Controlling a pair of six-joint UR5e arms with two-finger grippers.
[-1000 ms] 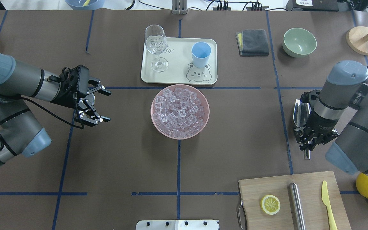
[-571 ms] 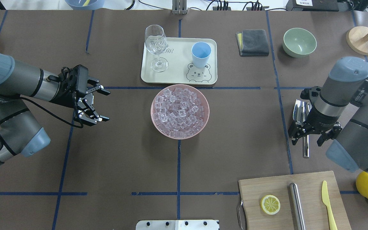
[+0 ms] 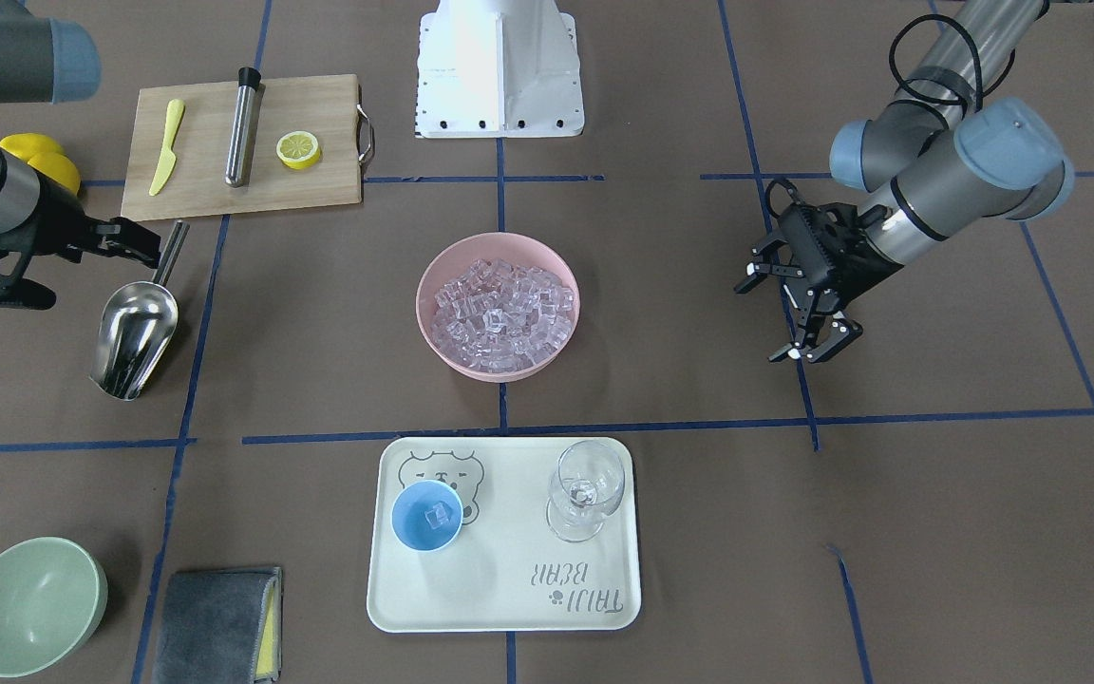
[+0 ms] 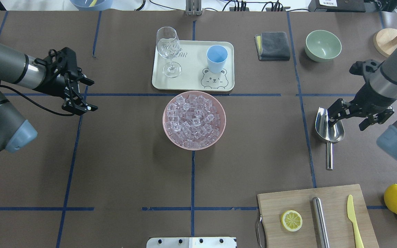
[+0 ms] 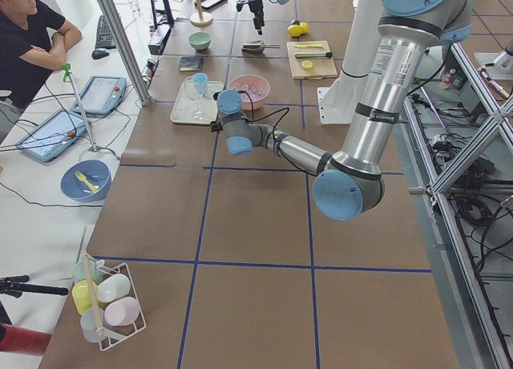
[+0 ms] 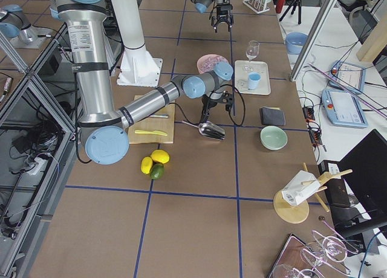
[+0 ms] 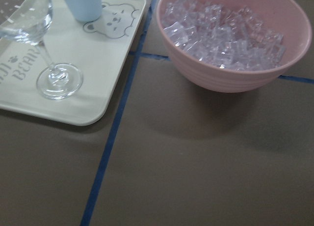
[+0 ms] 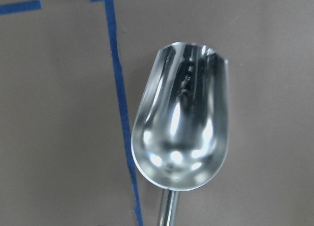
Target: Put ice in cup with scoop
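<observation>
The scoop [image 4: 329, 127] is lying on the table [image 4: 133, 155], well apart from the ice [image 4: 193, 119] and the cup [image 4: 217, 58]. The right gripper [image 4: 355, 115] is hanging wide open, empty, seemingly just over its trough; it is drawing away from the scoop. The left gripper [image 4: 91, 95] is hovering open, empty.

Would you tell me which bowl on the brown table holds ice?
The pink bowl at the centre, heaped with ice; the pale-green bowl stands empty.
</observation>
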